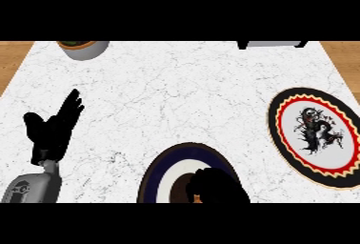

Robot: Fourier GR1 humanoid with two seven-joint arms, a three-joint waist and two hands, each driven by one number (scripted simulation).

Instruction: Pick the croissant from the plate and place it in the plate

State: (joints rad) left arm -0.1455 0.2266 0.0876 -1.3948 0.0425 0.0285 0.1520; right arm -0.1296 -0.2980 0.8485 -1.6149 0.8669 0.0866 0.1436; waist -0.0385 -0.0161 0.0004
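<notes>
Surface (175, 95): white marble, carrying everything.
Patterned plate (313, 137): at the right, red and black rings, dark figure in its middle.
Dark-rimmed plate (165, 164): near edge, centre.
Right robot hand (215, 188): over the dark-rimmed plate, fingers curled down around something brown.
Croissant (184, 187): brown sliver beside that hand, mostly hidden.
Left robot hand (55, 126): left side, fingers straight, upright, holding nothing.
Bowl (84, 47): far left corner.
</notes>
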